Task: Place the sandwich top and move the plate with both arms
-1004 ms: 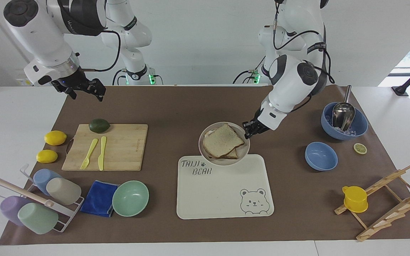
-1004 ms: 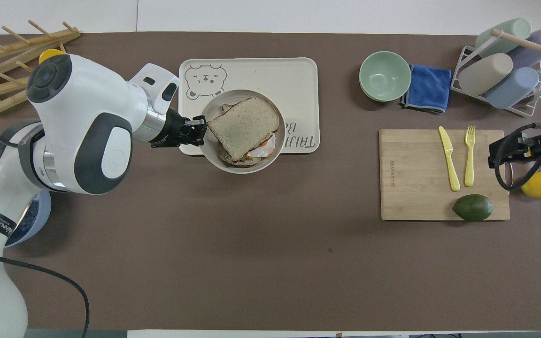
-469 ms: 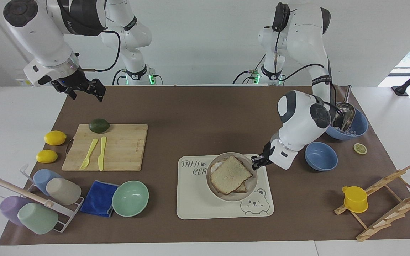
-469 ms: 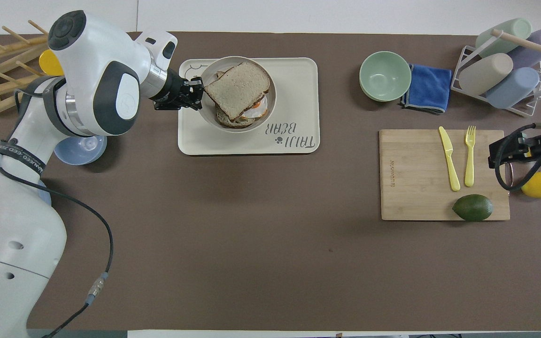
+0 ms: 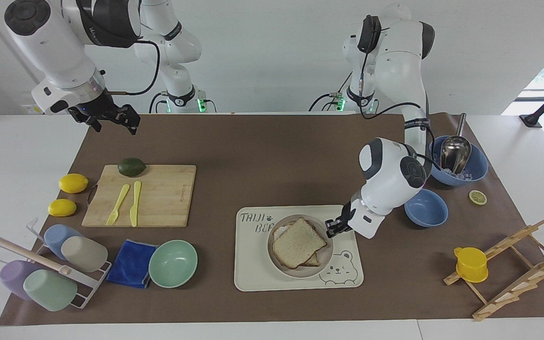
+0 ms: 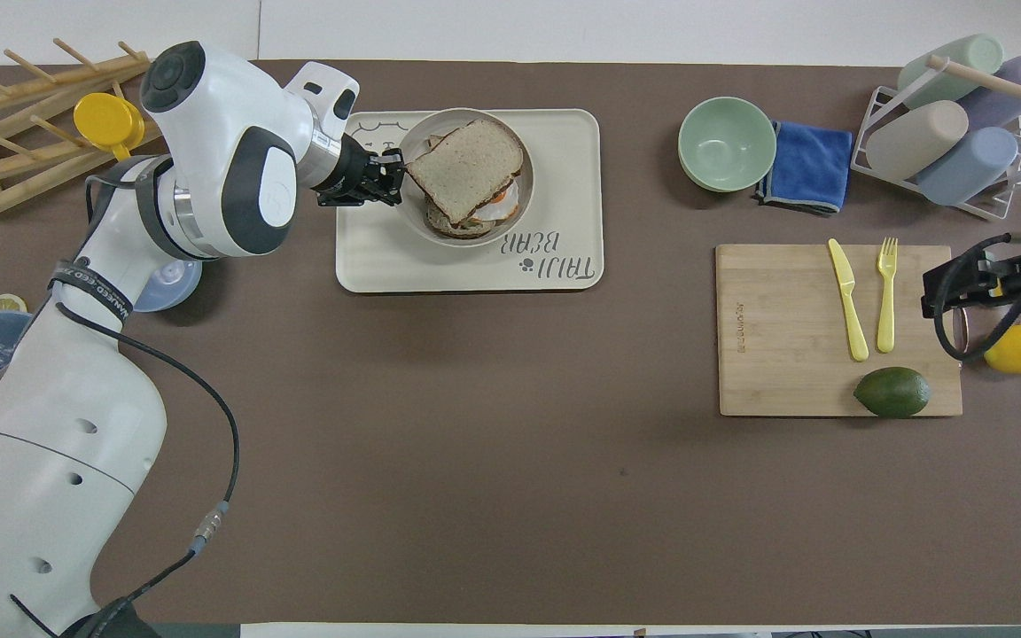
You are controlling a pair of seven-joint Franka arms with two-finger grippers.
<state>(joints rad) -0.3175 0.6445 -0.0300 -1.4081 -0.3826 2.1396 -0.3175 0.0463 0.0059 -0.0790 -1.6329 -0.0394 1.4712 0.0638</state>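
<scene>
Brown paper mat across that white table is busy as ever, but look at the lower middle of the facing view, because that's where your action is. Your small round cream-beige plate (image 5: 300,246) has travelled a long way in the last second: it was held in the air above the tray's edge nearest the robots, and now it's fully on the big rectangular cream tray with the bear drawing (image 5: 253,276), between the lettering and the bear. In the overhead view it sits in the upper middle of the frame, on the tray.

Your left gripper (image 5: 332,228) is pinched shut on the plate's rim, on the side toward the left arm's end of the table, and it's clearly what carried the plate over and lowered it. The square slice of pale bread with the brown crust (image 5: 298,242) rode along on top of the egg sandwich, a bit skewed but still covering the stack, so I'd call the sandwich top placed.

Meanwhile your right gripper (image 5: 111,118) hasn't budged, it waits with fingers spread in the upper left of the facing view, up over the mat's corner, holding nothing.

So the plate move looks nearly done, except one arm did all of it. If you want both arms involved, the right one needs to come in
</scene>
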